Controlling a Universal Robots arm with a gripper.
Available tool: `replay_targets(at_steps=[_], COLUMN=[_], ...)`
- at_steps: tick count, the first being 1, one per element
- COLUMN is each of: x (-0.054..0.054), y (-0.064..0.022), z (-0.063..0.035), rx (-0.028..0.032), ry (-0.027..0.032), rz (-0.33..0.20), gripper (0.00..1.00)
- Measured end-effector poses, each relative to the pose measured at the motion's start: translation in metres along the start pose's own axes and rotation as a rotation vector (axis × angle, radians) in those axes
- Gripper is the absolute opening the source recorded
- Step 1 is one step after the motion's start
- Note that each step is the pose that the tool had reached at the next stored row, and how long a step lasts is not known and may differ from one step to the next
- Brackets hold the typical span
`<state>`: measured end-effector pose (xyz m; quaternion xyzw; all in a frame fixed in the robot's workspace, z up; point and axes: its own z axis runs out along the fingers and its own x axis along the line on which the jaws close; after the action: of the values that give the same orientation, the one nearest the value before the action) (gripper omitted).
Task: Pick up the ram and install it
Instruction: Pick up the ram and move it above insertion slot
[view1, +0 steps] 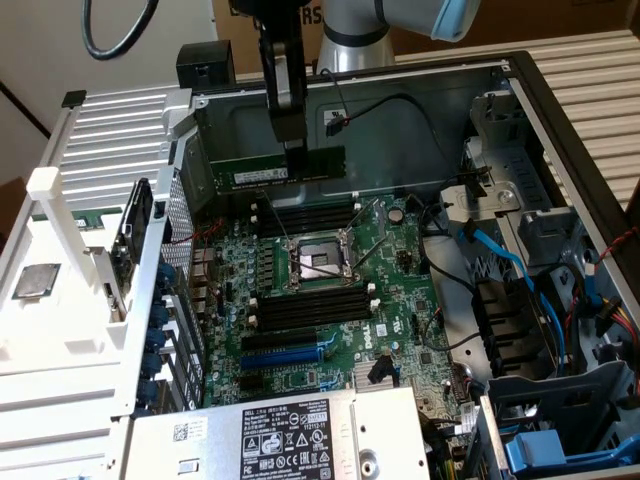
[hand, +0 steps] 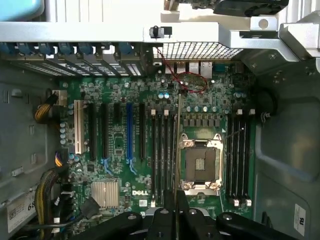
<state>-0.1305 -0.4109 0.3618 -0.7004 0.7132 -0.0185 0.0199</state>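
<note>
- Gripper (view1: 296, 150): dark, descending from the arm at the top of the exterior view; fingers closed on the top edge of the ram, near the middle of its length. In the wrist view the fingers (hand: 169, 207) met on the stick's thin edge.
- Ram (view1: 280, 170): long dark-green stick with a white label strip, held level in the air above the motherboard, clear of every slot. In the wrist view it showed edge-on as a thin line (hand: 178, 145), running between the CPU socket and the memory slots beside it.
- Memory slots, far bank (view1: 305, 215): black with white end clips, below the held ram, vacant.
- CPU socket (view1: 318, 262): metal frame, open, between the two slot banks.
- Memory slots, near bank (view1: 310, 310): black, vacant, on the socket's other side.
- Blue expansion slot (view1: 285, 355): beyond the near bank, toward the power supply.
- Motherboard (view1: 400, 300): green, lying flat in the open computer case (view1: 560, 110).
- Power supply (view1: 290, 430): grey box with a black label, at the lower edge of the exterior view.
- Blue cables (view1: 500, 262): at the exterior view's right, by the drive bays.
- Heatsink (hand: 105, 194): small, silver, finned, beside the Dell marking.
</note>
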Motion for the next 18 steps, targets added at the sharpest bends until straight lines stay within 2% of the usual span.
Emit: replay_targets(at_steps=[3,6,7,12,18], x=[0.000,-0.001,-0.002,-0.004,-0.004], y=[-0.0029,-0.0116,-0.0132,-0.0129,-0.0129], z=[0.0073,0.0134,0.0189,0.0298,0.0304], rx=[0.0009,0.0011,0.0013,0.0013,0.0000], ry=[0.0007,0.0071,0.0074,0.0070,0.0071], rz=[-0.001,-0.004,-0.010,-0.016,-0.016], gripper=[0.13,0.13,0.13,0.13,0.13])
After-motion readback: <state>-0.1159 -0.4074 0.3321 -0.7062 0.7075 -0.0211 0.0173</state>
